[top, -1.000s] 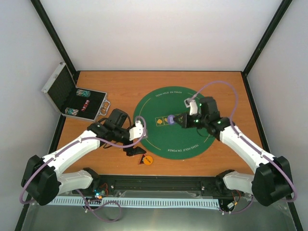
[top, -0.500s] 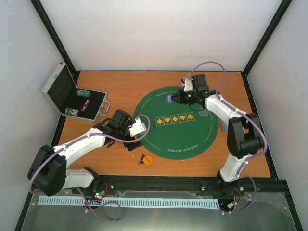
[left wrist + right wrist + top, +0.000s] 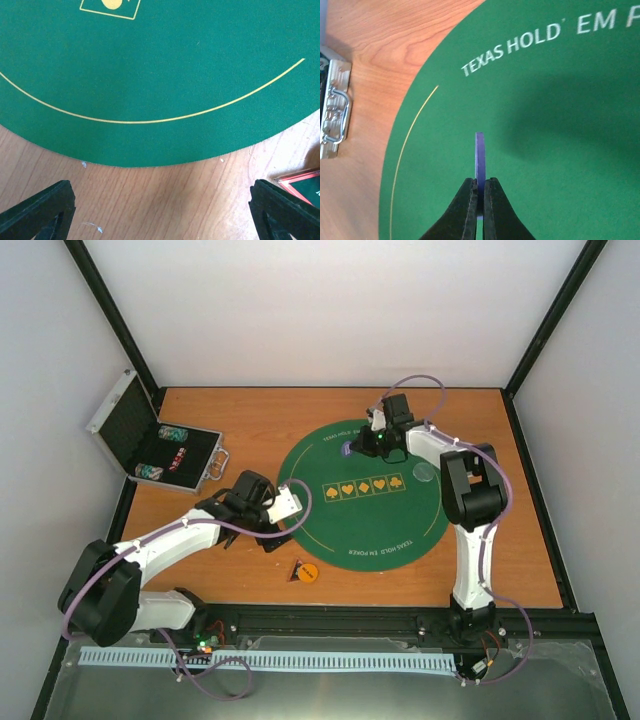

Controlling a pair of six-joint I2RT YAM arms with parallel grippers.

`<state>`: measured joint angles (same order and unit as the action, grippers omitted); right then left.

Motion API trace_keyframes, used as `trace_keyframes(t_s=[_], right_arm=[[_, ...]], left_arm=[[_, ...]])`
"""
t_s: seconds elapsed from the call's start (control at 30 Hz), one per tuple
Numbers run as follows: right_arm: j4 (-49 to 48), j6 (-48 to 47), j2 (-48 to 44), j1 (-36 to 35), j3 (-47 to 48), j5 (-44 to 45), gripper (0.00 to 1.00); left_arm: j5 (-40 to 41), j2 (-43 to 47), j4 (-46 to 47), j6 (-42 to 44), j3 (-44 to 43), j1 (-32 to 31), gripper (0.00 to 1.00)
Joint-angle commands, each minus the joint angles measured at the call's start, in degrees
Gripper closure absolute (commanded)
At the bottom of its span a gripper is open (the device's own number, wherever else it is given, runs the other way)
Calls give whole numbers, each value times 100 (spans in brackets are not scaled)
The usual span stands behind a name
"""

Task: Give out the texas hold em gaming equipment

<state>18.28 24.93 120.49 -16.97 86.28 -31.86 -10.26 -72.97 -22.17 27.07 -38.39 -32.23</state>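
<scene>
My right gripper (image 3: 358, 447) is shut on a purple-blue chip (image 3: 348, 448) and holds it on edge just above the far part of the round green mat (image 3: 372, 535). In the right wrist view the chip (image 3: 480, 157) stands upright between the fingertips of this gripper (image 3: 480, 192). My left gripper (image 3: 280, 533) is open and empty over the wood at the mat's near left edge. Its jaws are spread wide in the left wrist view (image 3: 162, 215). A dark red-edged triangle (image 3: 295, 568) and an orange chip (image 3: 309, 573) lie on the wood near it. The triangle's corner (image 3: 300, 181) shows. A clear disc (image 3: 424, 474) lies on the mat's right.
The open silver case (image 3: 150, 445) lies at the far left with packs in its black lining; its latch edge (image 3: 332, 107) shows in the right wrist view. The mat carries several yellow suit squares (image 3: 362, 486). Black frame posts stand at the table's back corners.
My right gripper has carried the purple-blue chip from the mat's middle to its far edge. My left gripper has drawn back a little from the triangle and the orange chip.
</scene>
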Motion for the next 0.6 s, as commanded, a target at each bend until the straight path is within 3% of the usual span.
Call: trace_keyframes(t_s=[0.0,0.3,0.57], right_arm=[[61,147,434,169,429,112,97],[240,219,936,295,721,207,97],[562,140,995,485,1013,567,64]], left_arm=[[31,-35,117,-72,2,25,4],[-39,-45,98,-59,8,24,3],[-75,-78,68,-58,0,24,3]])
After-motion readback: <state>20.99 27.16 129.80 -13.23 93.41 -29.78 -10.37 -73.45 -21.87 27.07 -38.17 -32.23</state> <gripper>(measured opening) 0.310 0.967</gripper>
